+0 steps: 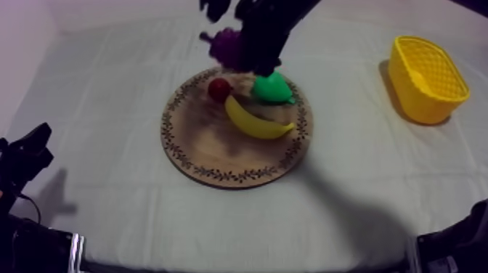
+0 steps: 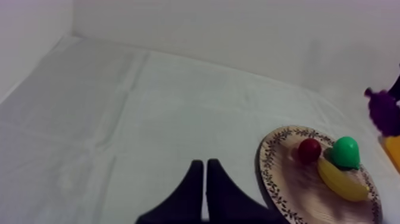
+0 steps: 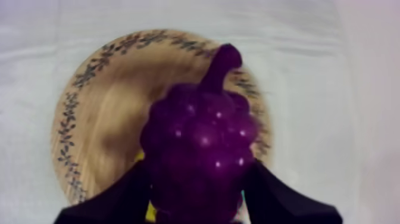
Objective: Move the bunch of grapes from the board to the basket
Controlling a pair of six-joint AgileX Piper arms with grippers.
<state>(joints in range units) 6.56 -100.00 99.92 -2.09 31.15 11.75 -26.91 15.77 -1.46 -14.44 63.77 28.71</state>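
My right gripper (image 1: 238, 49) is shut on the purple bunch of grapes (image 1: 224, 43) and holds it in the air above the far rim of the round wooden board (image 1: 210, 149). In the right wrist view the grapes (image 3: 199, 149) sit stem forward between my two black fingers (image 3: 119, 199), with the board (image 3: 101, 113) below. On the board lie a banana (image 1: 258, 122), a green pear (image 1: 272, 87) and a small red fruit (image 1: 219, 89). The yellow basket (image 1: 425, 78) stands at the far right. My left gripper (image 2: 204, 179) is shut on nothing, low at the left.
From the left wrist view the board (image 2: 286, 179) with the red fruit (image 2: 309, 150), pear (image 2: 346, 151) and banana (image 2: 342, 182) lies to the right of my left fingers, and the lifted grapes (image 2: 384, 110) hang beyond it. Bare cloth runs between board and basket.
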